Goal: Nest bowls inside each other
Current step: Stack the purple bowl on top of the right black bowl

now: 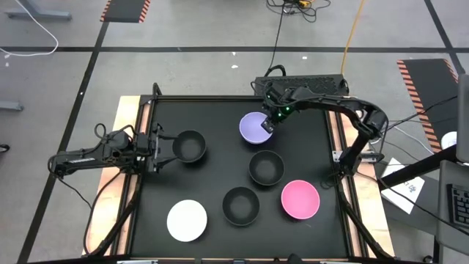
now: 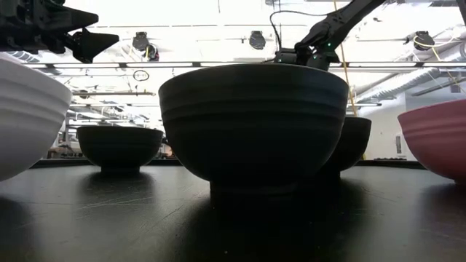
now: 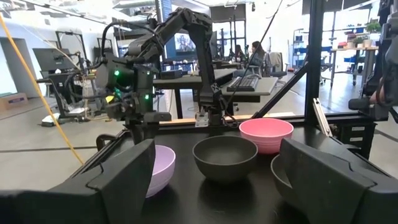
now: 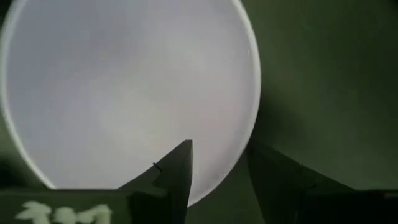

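The worktop has a black surface with light wooden edges showing along its left and right sides. It stands on a grey floor crossed by dark tape lines. Orange-and-black hazard-striped mats lie at the upper left and the upper right of the high view. A yellow cable runs down from the top edge, right of centre. A black power strip sits just beyond the worktop's far edge. White papers lie on the floor at the right. In the left wrist view, a person sits at a desk with a keyboard in the room behind.
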